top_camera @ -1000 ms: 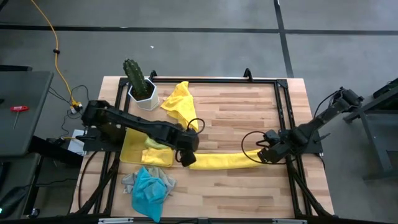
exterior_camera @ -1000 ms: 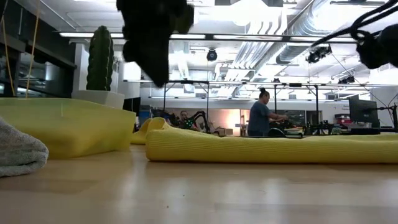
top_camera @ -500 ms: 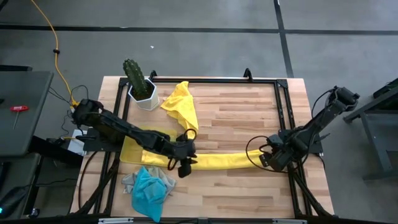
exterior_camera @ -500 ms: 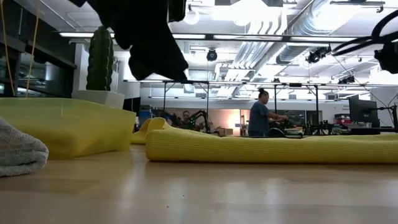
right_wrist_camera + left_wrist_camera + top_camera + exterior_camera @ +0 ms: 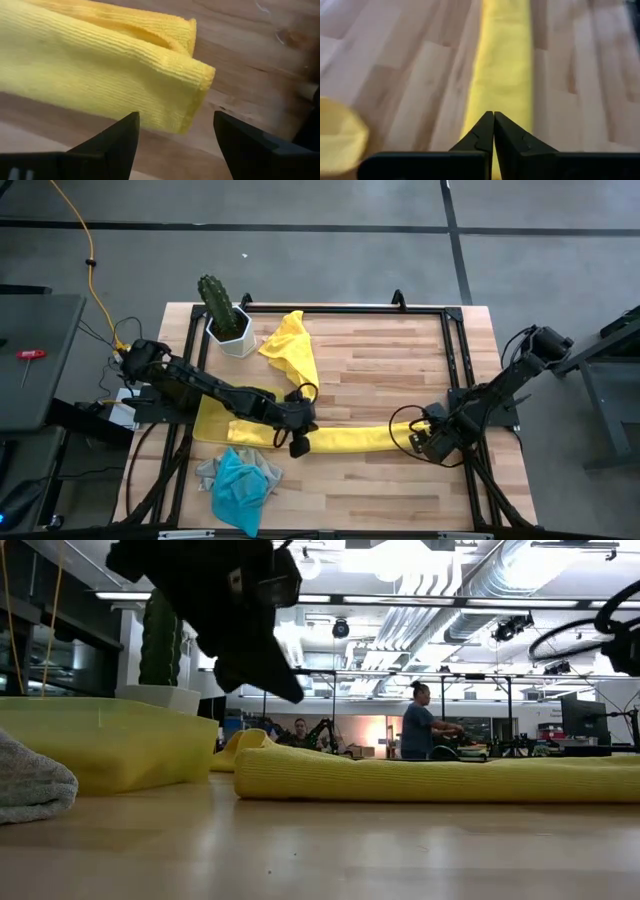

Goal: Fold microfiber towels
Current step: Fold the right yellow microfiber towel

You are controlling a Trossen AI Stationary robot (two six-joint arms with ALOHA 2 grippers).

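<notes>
A bright yellow microfiber towel (image 5: 360,440), folded into a long narrow strip, lies flat on the wooden table and runs left to right. My left gripper (image 5: 298,446) hangs shut just above its left end (image 5: 502,65), slanting down, with nothing between its fingers. In the low view its tip (image 5: 292,692) stands clear above the strip (image 5: 430,780). My right gripper (image 5: 422,442) points down at the strip's right end (image 5: 197,75). It is open, and the folded end lies just ahead of the gap without touching either finger.
A cactus in a white pot (image 5: 222,315) stands at the far left, with a crumpled yellow towel (image 5: 290,345) beside it. A yellow tray (image 5: 212,420) and a turquoise towel on a grey one (image 5: 240,482) lie at the near left. A black frame (image 5: 455,370) rims the table.
My left gripper has sunk toward the towel's left end, moved a little toward the near edge, tipped, and shut on nothing. My right gripper, still open, has come down and toward the near edge beside the strip's right end. The towel lies as before.
</notes>
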